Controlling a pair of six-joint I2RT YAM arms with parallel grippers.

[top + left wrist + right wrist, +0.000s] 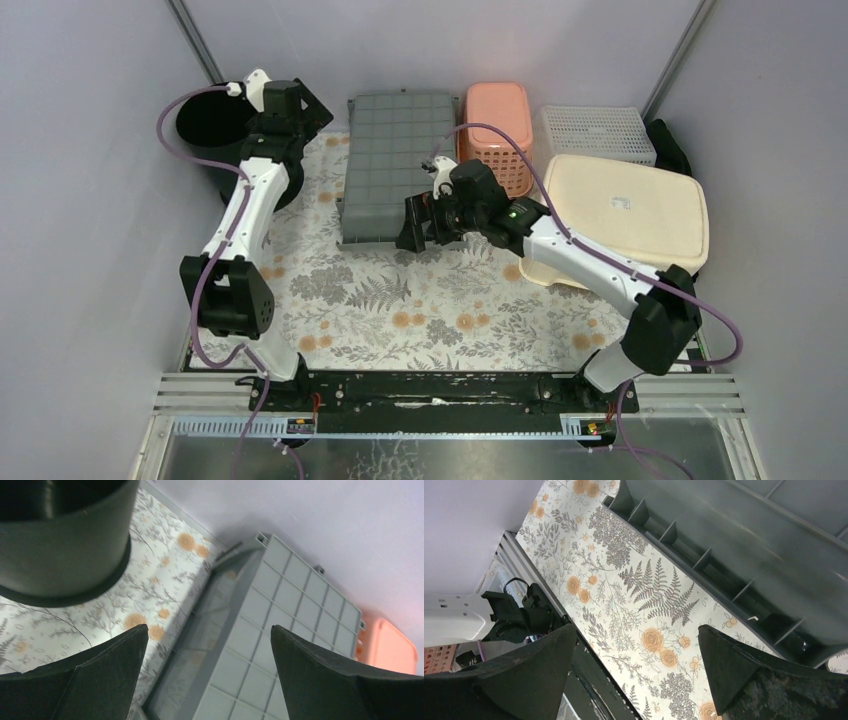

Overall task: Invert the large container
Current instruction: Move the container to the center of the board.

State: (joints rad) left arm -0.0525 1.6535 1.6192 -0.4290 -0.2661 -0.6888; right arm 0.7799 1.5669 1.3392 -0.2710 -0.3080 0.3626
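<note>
I have 2 claws and both are released, jaws spread wide with nothing between them. The large container (390, 165) lies at the back middle of the counter (420, 310), gridded base up and rim down on the floral cover, so I judge the turn itself to be done. Its long axis runs away from my bases, from near edge to far edge. My left claw (318, 115) hangs beside the far-left corner, between the container and the black bucket (215, 130). In that wrist's view the grey grid lies ahead and to the right. My right claw (420, 232) sits just off the near edge, toward the near-right corner, and the ribbed rim fills the upper right of its wrist view. So I stand at 2 roughly opposite corners, and I cannot tell that either claw touches the plastic. The coming move, I judge, is to draw each claw away from its own corner without snagging the rim.
</note>
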